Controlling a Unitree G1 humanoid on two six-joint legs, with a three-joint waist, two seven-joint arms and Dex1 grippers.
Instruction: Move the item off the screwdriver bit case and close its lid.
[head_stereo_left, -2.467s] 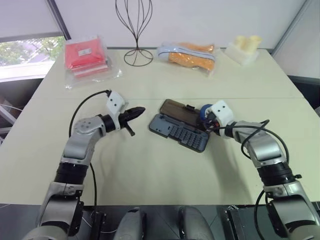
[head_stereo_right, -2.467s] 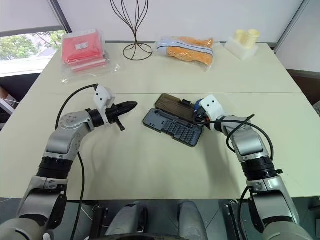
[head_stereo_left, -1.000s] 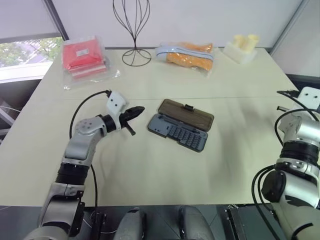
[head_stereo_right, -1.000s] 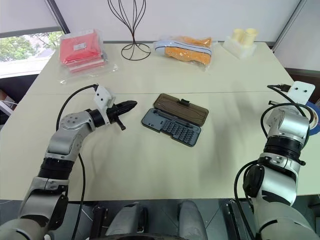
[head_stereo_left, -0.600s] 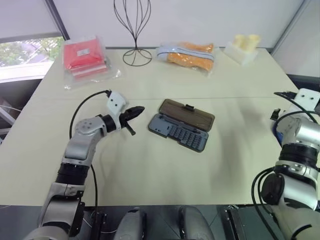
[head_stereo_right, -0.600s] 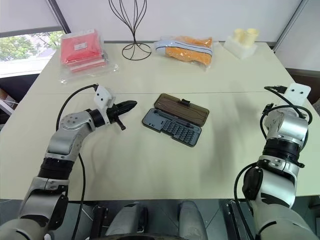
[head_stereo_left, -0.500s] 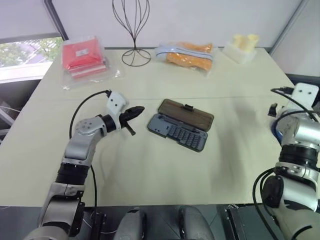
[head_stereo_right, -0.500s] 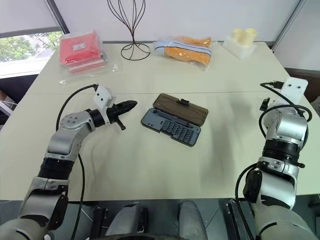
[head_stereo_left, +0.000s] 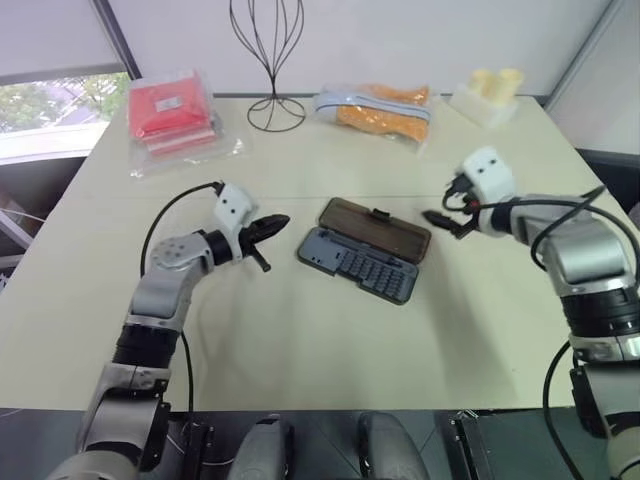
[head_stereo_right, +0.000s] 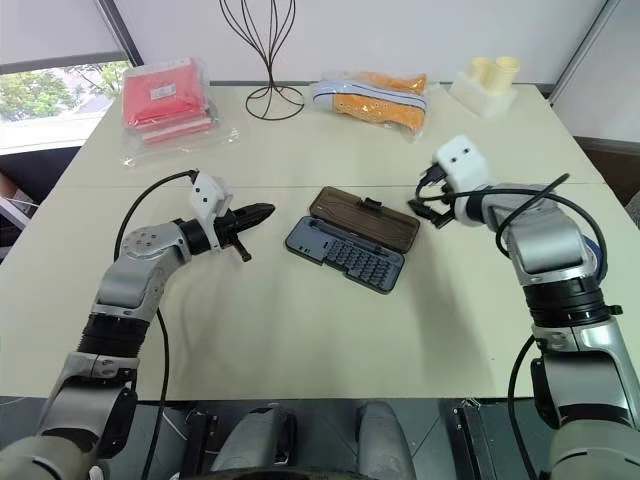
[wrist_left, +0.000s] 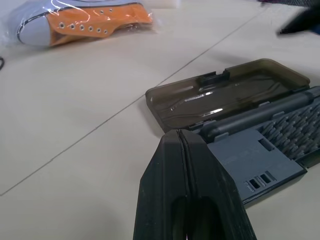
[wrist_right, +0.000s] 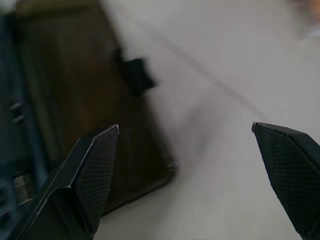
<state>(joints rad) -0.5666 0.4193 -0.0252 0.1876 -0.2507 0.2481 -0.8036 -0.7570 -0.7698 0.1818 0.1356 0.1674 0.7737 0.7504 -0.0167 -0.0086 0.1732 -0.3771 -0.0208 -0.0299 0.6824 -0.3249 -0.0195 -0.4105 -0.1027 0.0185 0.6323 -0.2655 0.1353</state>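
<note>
A cream table is seen below a white wall, a window at 10 o'clock. The case lies open at table centre, its lid laid flat at 1 o'clock of the tray; nothing is seen on either. The left gripper is held level at 9 o'clock of the case, fingers pressed together, empty. The right gripper is held just off the lid's 3 o'clock end, fingers spread wide, empty. A red packet, wire stand, bagged shoe and pale block are lined along the far edge. Bare tabletop is left around the case.
</note>
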